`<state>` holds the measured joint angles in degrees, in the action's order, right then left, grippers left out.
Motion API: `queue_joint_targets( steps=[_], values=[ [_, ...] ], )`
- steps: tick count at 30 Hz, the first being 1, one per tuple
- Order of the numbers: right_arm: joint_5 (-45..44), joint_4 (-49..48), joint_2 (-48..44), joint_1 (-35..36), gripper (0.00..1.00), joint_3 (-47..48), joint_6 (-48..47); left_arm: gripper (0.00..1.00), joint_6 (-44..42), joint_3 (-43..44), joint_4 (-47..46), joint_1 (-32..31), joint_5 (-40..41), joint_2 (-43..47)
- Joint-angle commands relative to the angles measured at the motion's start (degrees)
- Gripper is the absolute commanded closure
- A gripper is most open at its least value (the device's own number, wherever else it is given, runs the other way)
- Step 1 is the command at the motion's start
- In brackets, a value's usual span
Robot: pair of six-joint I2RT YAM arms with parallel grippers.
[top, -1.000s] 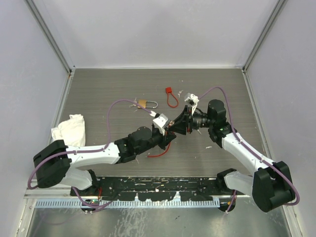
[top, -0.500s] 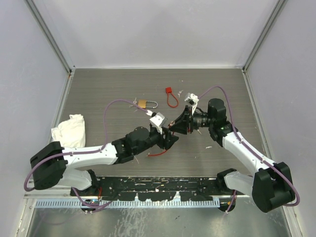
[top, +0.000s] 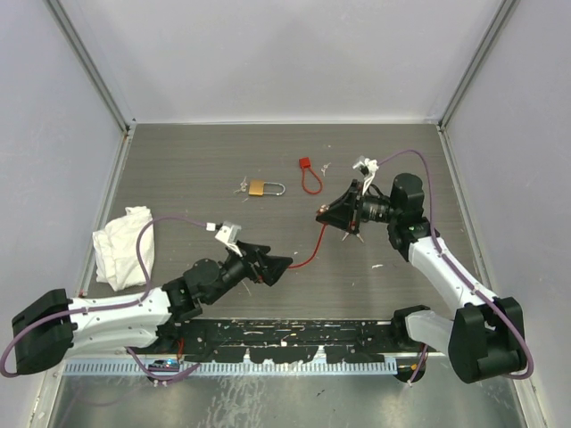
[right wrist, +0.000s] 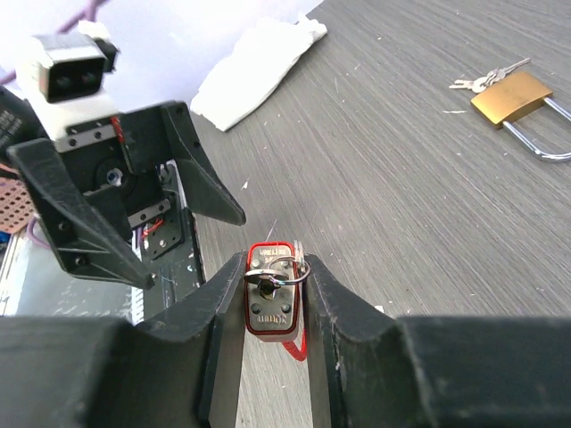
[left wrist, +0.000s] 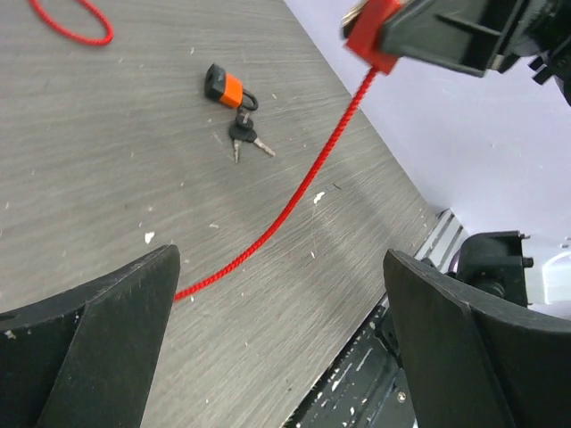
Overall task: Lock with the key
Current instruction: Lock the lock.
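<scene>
My right gripper (right wrist: 274,262) is shut on a red padlock (right wrist: 270,314), gripping its body by the sides and holding it above the table. The key (right wrist: 268,277) sits in its keyhole, and a silver ring hangs from it. The padlock's red cable (top: 308,254) hangs in the air toward my left gripper. The same padlock (left wrist: 375,31) shows at the top of the left wrist view. My left gripper (top: 281,267) stands wide open near the front of the table, left of the padlock and apart from it. Nothing lies between its fingers (left wrist: 134,312).
A brass padlock (top: 259,187) with small keys lies at mid-table. Beside it is a second red padlock (top: 304,163) with a cable loop. A small orange-and-black padlock (left wrist: 223,86) with dark-headed keys (left wrist: 243,135) lies below the right gripper. A white cloth (top: 120,241) sits at the left.
My left gripper has opened wide and drawn back toward the near left, away from the red padlock. The right gripper has shifted slightly right, still holding the padlock.
</scene>
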<state>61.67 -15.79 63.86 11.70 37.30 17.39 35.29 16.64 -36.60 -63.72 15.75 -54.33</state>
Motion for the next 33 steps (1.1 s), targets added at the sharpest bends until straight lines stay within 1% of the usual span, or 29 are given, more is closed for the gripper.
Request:
queue_joint_targets(
  steps=[1,6,8,12,15,18,22,25,29,31,33],
  values=[
    [0.4,-5.8,-1.6,-1.5,0.99,1.2,3.9,0.02,12.6,-3.9,-6.1,0.3,5.6,2.2],
    [0.4,-7.8,-1.9,-3.8,0.99,0.8,6.6,0.01,23.6,-7.5,-5.4,0.3,8.0,2.4],
    [0.3,-8.3,-2.0,-4.5,0.99,0.6,7.6,0.0,26.8,-7.5,-2.0,0.3,8.4,2.5],
    [0.2,-9.5,-2.1,-5.6,0.99,0.4,9.6,0.03,32.4,-6.0,4.6,0.3,9.7,2.3],
    [-0.4,-11.7,-1.9,-6.6,0.99,0.0,11.9,0.04,36.0,-5.8,6.2,0.3,10.9,1.5],
    [-1.4,-16.4,-1.8,-7.4,0.99,-1.6,16.8,0.06,39.0,-6.4,4.4,0.2,12.9,-0.3],
    [-2.7,-18.4,-1.7,-7.6,0.99,-2.8,19.1,0.06,41.9,-6.4,0.9,0.3,15.0,-4.1],
    [-3.6,-20.4,-1.6,-7.6,0.99,-3.9,21.0,0.07,43.2,-4.6,-2.2,0.2,15.2,-7.9],
    [-4.0,-22.9,-1.3,-7.6,0.99,-4.9,23.4,0.12,46.6,-1.9,-6.2,-0.2,16.5,-14.4],
    [-4.1,-23.4,-1.4,-7.6,0.99,-5.0,23.9,0.16,49.6,-1.3,-8.6,-0.6,18.1,-18.5],
    [-4.1,-23.7,-1.5,-7.6,0.99,-5.2,24.1,0.17,53.6,-0.9,-10.6,-1.7,20.6,-22.7]
  ],
)
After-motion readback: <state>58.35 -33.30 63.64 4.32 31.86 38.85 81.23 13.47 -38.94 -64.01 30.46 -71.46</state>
